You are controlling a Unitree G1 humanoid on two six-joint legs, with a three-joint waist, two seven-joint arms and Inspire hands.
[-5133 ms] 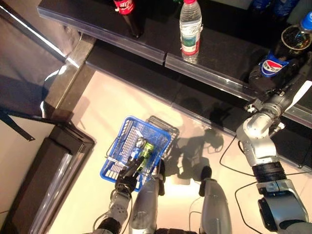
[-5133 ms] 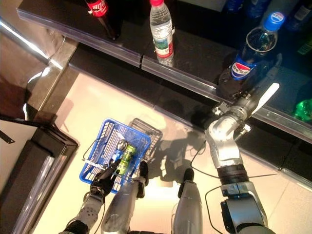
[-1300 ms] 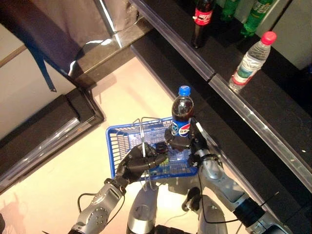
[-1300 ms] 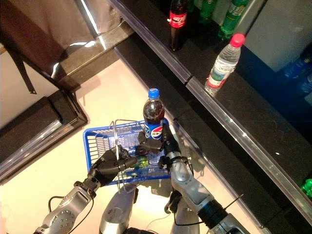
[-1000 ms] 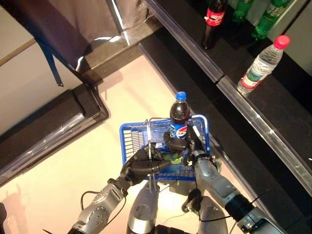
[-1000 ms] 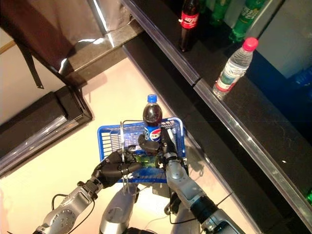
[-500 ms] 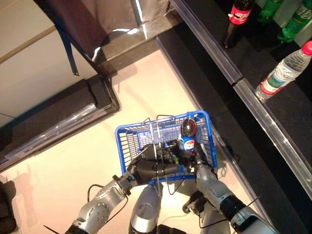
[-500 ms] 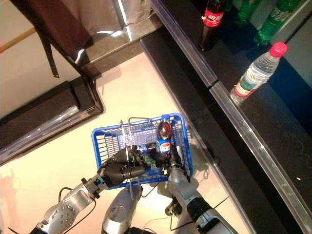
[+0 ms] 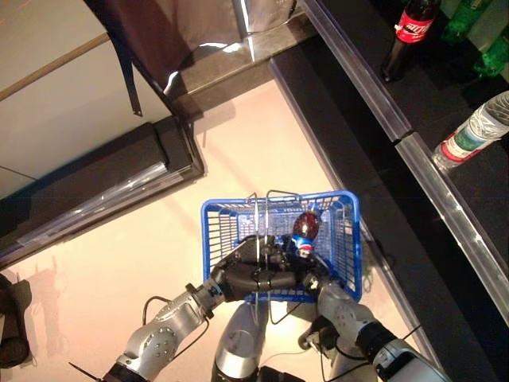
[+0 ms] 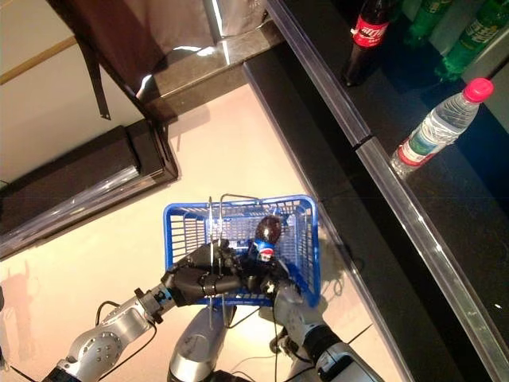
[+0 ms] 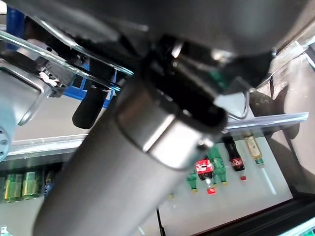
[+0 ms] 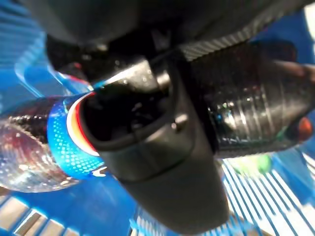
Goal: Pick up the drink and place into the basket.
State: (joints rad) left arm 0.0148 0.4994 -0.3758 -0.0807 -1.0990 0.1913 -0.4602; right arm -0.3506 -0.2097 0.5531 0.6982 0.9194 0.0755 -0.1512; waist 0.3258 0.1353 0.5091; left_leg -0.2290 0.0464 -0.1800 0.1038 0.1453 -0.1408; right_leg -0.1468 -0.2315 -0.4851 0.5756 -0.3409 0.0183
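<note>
The blue basket [image 9: 355,240] hangs raised in front of me, over the pale floor. My left hand [image 9: 248,275] is shut on its thin wire handles [image 9: 258,208]. A dark cola bottle with a blue label [image 9: 305,229] lies tilted inside the basket, cap end up. My right hand [image 9: 315,281] reaches into the basket from its near side and is curled round the bottle. In the right wrist view the thumb [image 12: 147,162] wraps over the bottle's blue label [image 12: 59,145]. A green drink [image 12: 251,164] lies on the basket floor beneath.
A dark shelf edge [image 9: 374,111] runs along the right, with a red-labelled cola bottle [image 9: 406,32], a water bottle [image 9: 473,135] and green bottles [image 9: 495,60] on it. A black low stand [image 9: 95,199] lies on the left.
The right hand has lowered the cola bottle from above the basket rim down into the basket, where it now lies tilted. The camera view has shifted.
</note>
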